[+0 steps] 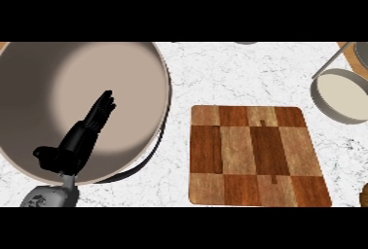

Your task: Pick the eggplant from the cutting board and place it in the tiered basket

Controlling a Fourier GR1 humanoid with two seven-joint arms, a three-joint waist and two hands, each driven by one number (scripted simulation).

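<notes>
Left hand (78,139), fingers straight and holding nothing, hangs over a large bowl (144,63). Board (255,155) shows no eggplant; right hand unseen. Risk: the hand may clip the bowl's rim.

The cutting board (251,155) is a rectangular wooden one with rounded corners, patched together from light and dark brown blocks like a checkerboard. It's lying flat on the white marbled counter (237,73), a bit right of centre. The tiered basket (345,99) sits up at the right edge, partly cut off: a round cream tray with a grey rim and a thin grey rod slanting up from it.
</notes>
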